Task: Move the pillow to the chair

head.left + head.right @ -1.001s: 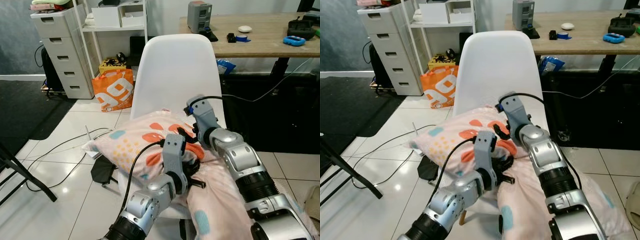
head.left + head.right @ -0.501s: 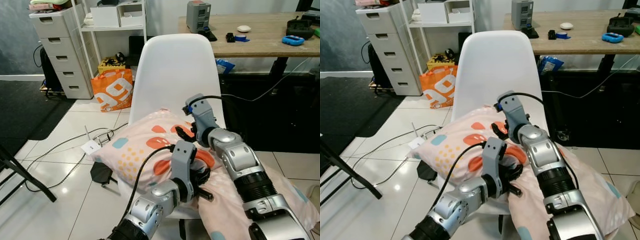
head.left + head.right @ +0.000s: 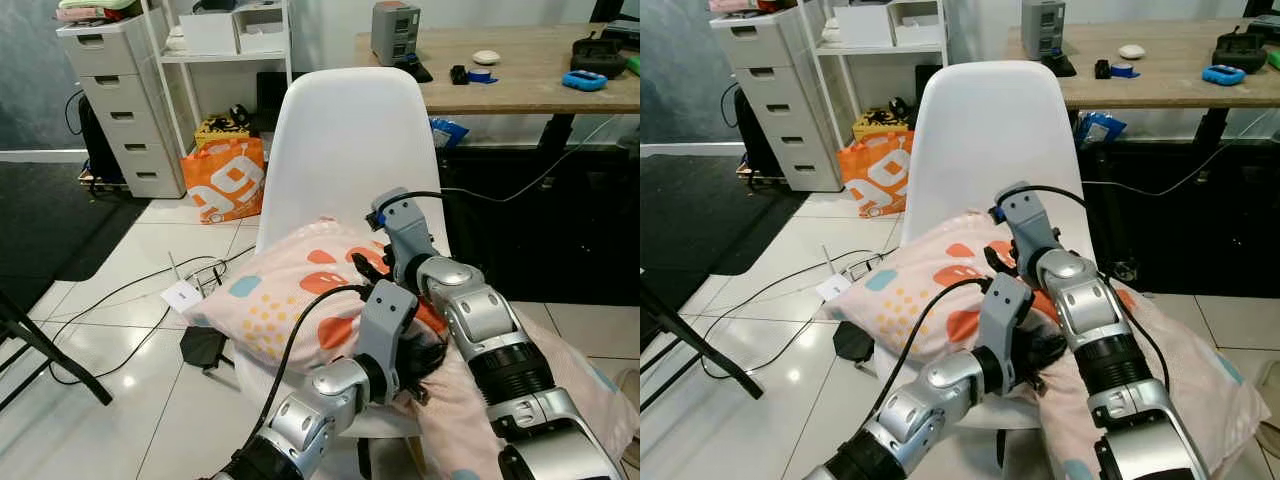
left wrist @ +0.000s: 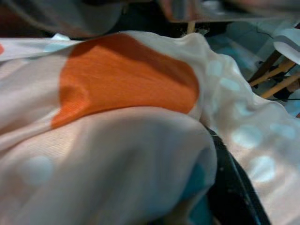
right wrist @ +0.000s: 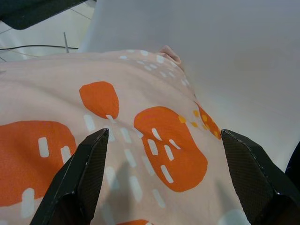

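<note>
White chair (image 3: 345, 140) under pillow (image 3: 280, 295), both arms.

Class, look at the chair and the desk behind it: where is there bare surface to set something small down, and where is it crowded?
The chair seat is crowded: the pillow and both grippers, left gripper and right gripper, cover it. The desk has bare wood between the grey box and the blue tape, and along its front edge.

White tiled floor (image 3: 150, 330), wooden desk (image 3: 520, 85), grey drawers (image 3: 120, 110)
</note>
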Robot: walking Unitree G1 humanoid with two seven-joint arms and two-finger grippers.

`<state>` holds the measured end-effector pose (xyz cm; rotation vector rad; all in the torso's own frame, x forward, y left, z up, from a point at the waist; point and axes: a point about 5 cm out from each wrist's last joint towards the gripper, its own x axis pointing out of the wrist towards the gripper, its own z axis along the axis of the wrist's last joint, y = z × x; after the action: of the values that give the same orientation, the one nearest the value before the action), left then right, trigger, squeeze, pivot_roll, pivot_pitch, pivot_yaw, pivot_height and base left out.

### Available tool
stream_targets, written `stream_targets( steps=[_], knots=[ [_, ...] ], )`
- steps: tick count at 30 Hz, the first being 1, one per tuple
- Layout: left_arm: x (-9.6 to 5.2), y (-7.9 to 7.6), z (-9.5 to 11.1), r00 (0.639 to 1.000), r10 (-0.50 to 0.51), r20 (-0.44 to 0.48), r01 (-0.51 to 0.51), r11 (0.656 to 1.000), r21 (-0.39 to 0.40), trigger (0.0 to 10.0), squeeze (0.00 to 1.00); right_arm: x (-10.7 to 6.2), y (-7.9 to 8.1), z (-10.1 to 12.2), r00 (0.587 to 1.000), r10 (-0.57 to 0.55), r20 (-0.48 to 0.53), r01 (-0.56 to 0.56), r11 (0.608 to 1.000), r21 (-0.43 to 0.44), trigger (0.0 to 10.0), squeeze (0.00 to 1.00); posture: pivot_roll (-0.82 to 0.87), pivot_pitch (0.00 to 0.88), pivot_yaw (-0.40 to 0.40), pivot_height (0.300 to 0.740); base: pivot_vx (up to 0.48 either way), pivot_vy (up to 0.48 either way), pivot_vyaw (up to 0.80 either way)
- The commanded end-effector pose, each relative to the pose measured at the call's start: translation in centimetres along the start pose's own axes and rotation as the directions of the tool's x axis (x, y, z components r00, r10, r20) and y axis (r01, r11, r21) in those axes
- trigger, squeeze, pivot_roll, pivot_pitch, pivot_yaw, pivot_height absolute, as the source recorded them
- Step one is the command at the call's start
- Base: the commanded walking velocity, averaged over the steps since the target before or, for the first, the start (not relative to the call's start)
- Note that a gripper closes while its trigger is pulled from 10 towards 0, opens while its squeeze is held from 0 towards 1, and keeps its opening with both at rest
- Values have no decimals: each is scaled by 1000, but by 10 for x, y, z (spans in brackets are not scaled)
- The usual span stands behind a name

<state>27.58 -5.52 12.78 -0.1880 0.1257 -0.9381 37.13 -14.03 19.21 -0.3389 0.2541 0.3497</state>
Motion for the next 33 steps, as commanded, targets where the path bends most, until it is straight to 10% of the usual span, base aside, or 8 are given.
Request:
stream_targets(
  steps=[1,10,12,18,26,27,33],
  knots=[
    [26,-42,44,980,-123,156,119,992,35,10000,1000,1,1,2,1000,1,9,-1,1000,-10,10000,0,-286,71,70,565,0,0,0],
    [19,-12,62,979,-1,206,-78,924,374,10000,1000,1,1,4,1000,-13,19,13,1000,-18,10000,0,-284,75,68,565,0,0,0],
    [11,15,69,970,103,221,-196,868,456,10000,1000,0,-1,4,1000,-19,21,20,1000,-24,10000,0,-285,72,67,565,0,0,0],
    [-10,64,77,931,273,244,-364,757,542,10000,1000,0,-4,4,999,-30,23,31,999,-32,10000,0,-283,68,67,565,0,0,0],
    [-29,92,71,900,371,229,-431,678,595,10000,1000,0,-4,4,999,-31,29,32,999,-33,10000,0,-286,65,67,565,0,0,0],
    [-31,96,70,894,388,223,-439,665,604,10000,0,0,-4,4,999,-31,30,32,999,-33,10000,0,-286,65,67,565,0,0,0],
    [-48,116,59,885,446,133,-402,590,700,10000,0,-1,-4,5,998,-15,59,15,1000,3,10000,0,-288,77,70,565,0,0,0]
  ],
)
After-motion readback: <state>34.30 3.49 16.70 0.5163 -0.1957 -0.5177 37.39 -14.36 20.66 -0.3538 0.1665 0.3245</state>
